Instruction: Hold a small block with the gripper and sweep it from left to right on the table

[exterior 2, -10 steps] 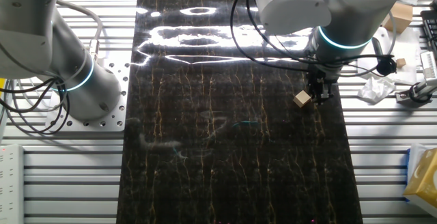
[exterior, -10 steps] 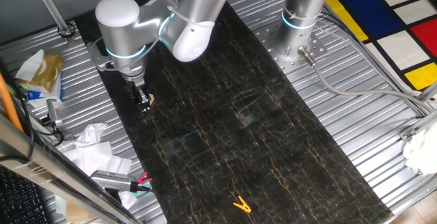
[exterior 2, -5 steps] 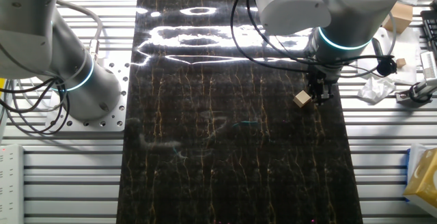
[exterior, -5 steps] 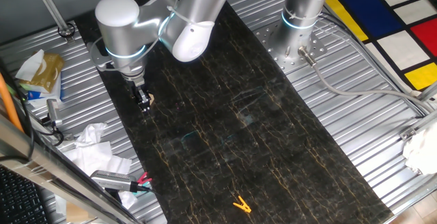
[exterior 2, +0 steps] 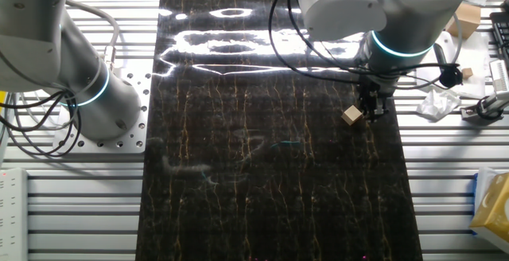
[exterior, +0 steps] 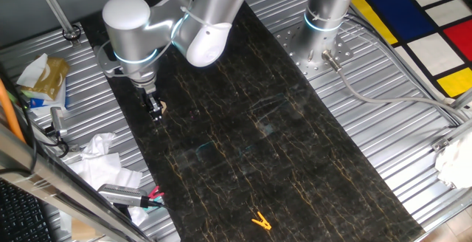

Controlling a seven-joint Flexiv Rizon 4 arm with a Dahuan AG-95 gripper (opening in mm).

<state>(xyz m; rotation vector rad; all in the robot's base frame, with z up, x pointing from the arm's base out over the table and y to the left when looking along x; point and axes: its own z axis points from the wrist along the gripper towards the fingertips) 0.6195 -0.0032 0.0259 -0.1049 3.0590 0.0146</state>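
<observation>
The small block [exterior 2: 352, 115], a pale tan wooden cube, sits on the black veined table [exterior 2: 270, 181] near its right edge. In one fixed view only a sliver of it [exterior: 164, 109] shows beside the gripper tip. The narrow black gripper [exterior 2: 371, 112] hangs from the silver arm with its tip low at the table, just right of the block and touching or nearly touching it. It also shows in one fixed view [exterior: 155, 113]. Its fingers are partly open with a gap between them. The block lies beside them, not between them.
A second silver arm's base [exterior 2: 95, 102] stands on the ribbed metal at the left. A yellow clip [exterior: 259, 220] lies on the table at the near end. Crumpled paper [exterior: 99, 161], a bag [exterior: 44, 80] and tools lie on the metal frame beside the gripper.
</observation>
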